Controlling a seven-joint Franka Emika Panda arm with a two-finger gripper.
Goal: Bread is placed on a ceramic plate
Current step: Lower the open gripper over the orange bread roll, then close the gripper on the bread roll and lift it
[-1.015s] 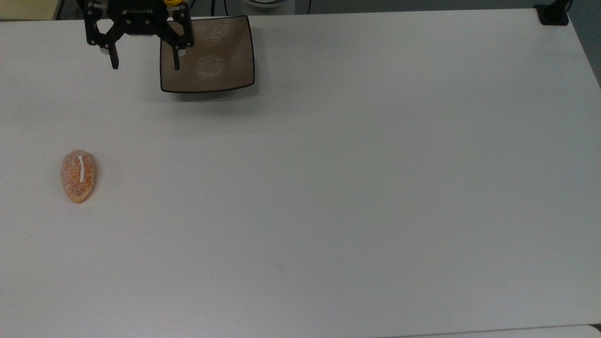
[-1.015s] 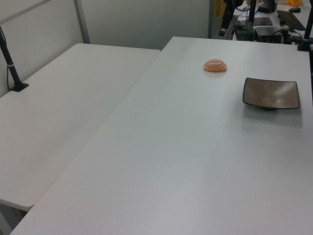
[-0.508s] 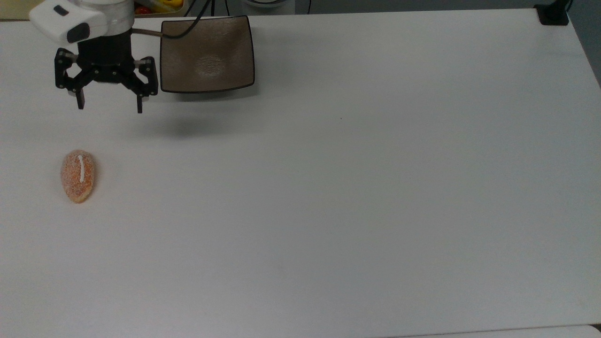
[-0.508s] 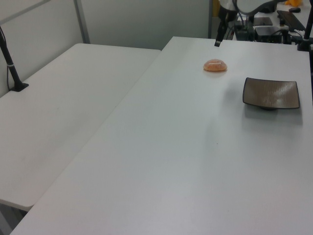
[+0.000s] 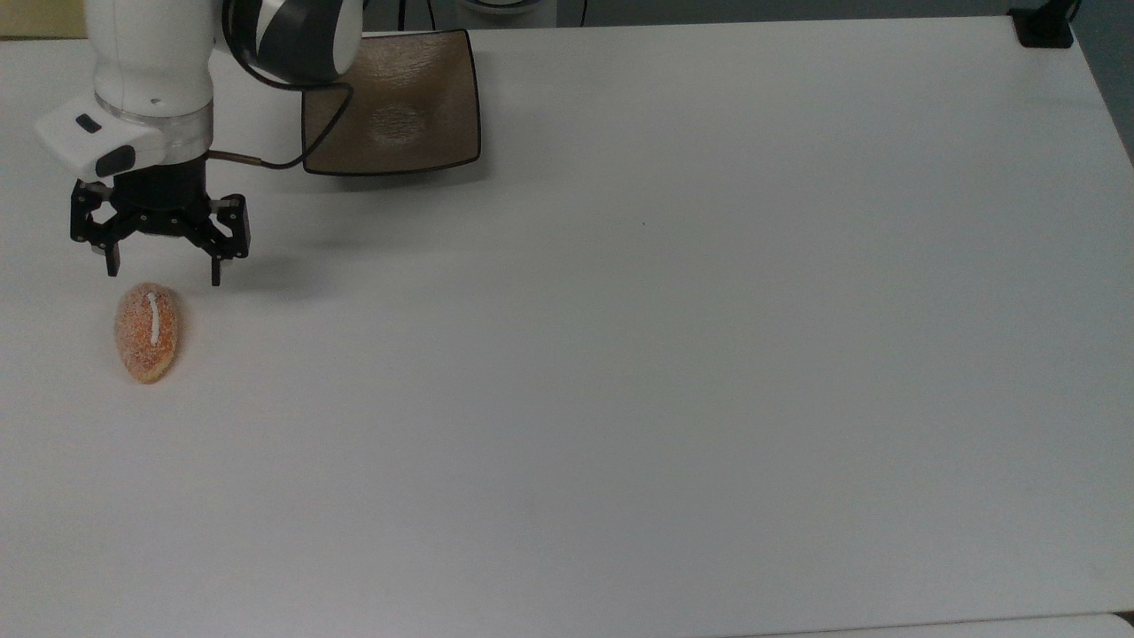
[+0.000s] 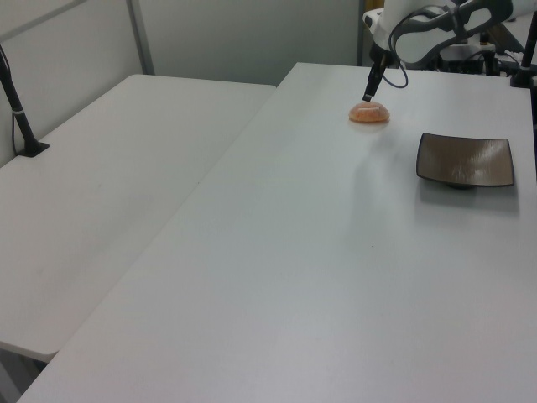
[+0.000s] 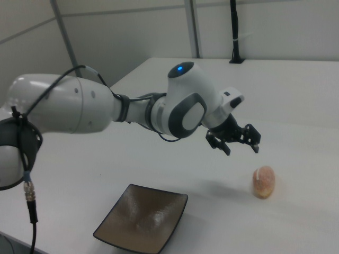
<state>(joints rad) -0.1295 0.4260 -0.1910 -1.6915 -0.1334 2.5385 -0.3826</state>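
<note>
The bread, a small oval orange-brown roll with a white stripe, lies on the white table at the top view's left; it also appears as bread and bread. The square brown ceramic plate sits apart from it near the top view's upper edge, seen also as plate and plate. My gripper hangs open above the table just beyond the roll's upper end, fingers pointing down, holding nothing; gripper floats above and left of the roll.
The white arm crosses the plate's left corner in the top view, trailing a black cable. A second white table adjoins on the left view's left. A black post base stands at the top view's upper right corner.
The gripper has travelled from beside the plate down the top view's left side to just above the bread, staying open. Bread and plate have not moved.
</note>
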